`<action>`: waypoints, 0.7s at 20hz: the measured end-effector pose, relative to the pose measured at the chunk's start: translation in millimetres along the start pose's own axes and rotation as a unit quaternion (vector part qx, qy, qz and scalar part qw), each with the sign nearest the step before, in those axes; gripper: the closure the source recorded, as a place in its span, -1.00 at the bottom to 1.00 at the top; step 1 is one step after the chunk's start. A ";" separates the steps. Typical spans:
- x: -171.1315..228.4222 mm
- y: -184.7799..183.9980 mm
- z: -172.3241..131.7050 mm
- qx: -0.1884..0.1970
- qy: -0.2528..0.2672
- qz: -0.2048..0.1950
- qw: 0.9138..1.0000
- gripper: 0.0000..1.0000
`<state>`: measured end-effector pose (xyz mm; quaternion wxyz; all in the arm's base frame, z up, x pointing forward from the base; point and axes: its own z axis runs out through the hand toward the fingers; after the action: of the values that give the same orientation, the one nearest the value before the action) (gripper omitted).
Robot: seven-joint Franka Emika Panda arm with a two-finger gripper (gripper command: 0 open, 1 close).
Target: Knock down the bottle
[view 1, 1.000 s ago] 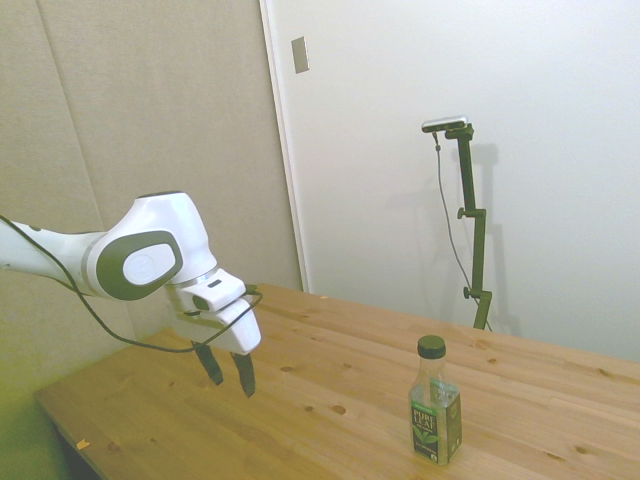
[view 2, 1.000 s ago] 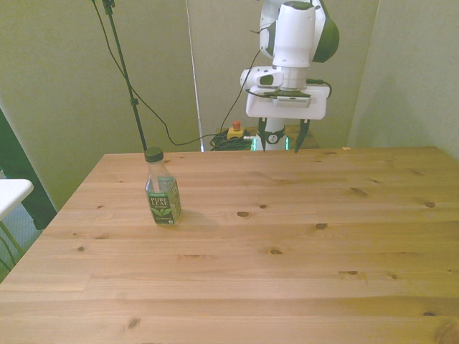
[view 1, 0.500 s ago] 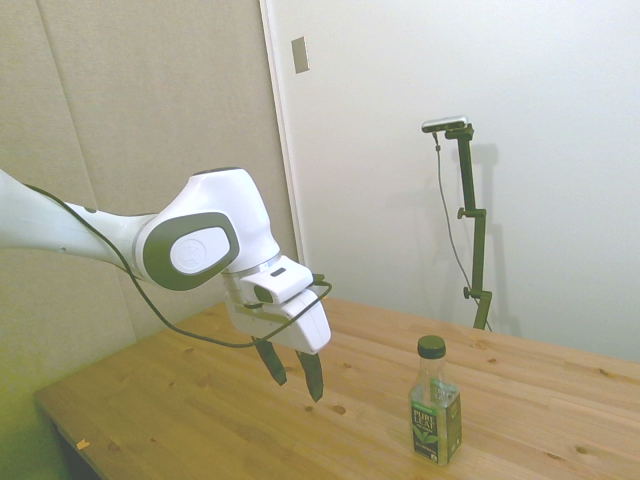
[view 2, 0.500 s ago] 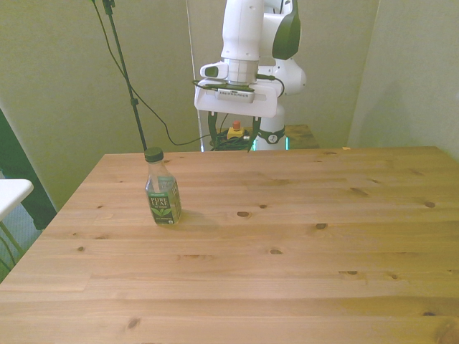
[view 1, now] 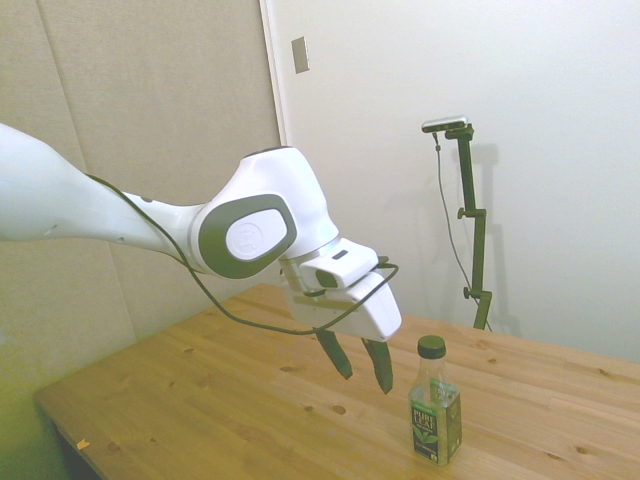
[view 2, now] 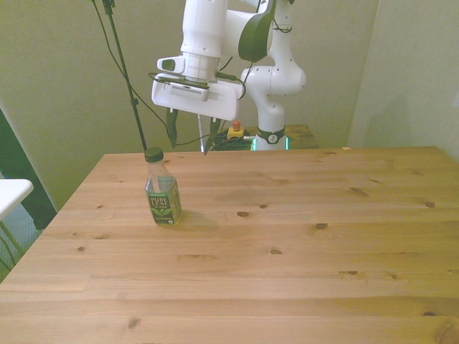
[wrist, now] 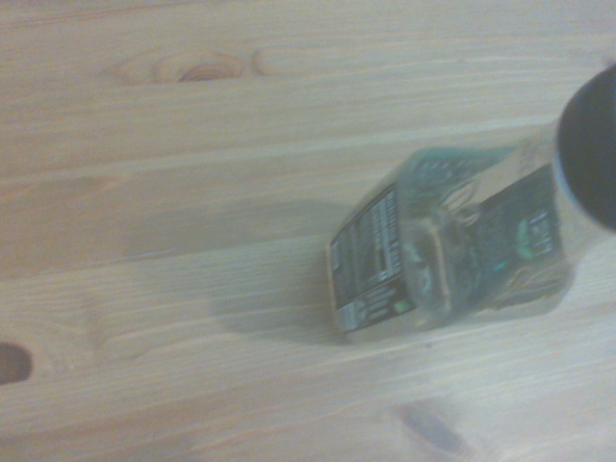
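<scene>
bottle (wrist: 452, 250) blurred, cap (wrist: 589, 149) cut off

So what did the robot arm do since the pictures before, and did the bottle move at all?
The arm swung across the table toward the bottle, carrying the end effector from the far side to a spot just beside it and above the tabletop. In the front view it went toward the front view's left. Its fingers stayed apart, holding nothing. The bottle has not moved: it stands upright in the same place on the table.
</scene>
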<state>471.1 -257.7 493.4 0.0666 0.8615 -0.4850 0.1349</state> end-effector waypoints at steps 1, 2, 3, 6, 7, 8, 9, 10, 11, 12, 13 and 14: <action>6.4 0.4 0.1 0.000 0.002 0.001 1.000 1.00; 11.5 1.0 0.8 -0.001 0.004 0.002 1.000 1.00; 16.9 2.3 2.0 -0.002 0.005 0.004 1.000 1.00; 29.0 9.9 3.6 -0.004 0.008 0.007 1.000 1.00; 33.3 12.6 3.7 -0.004 0.010 0.010 1.000 1.00; 37.2 14.5 3.2 -0.004 0.012 0.013 1.000 1.00; 40.6 15.6 3.4 -0.004 0.013 0.015 1.000 1.00; 43.2 15.8 3.6 -0.003 0.015 0.017 1.000 1.00; 45.3 14.8 3.7 -0.002 0.016 0.018 1.000 1.00; 47.0 13.5 3.9 -0.001 0.015 0.020 1.000 1.00; 48.1 11.8 4.6 0.001 0.014 0.022 1.000 1.00; 49.1 10.4 5.0 0.002 0.014 0.023 1.000 1.00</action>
<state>487.3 -304.5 503.0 0.0682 0.8486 -0.5030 0.1493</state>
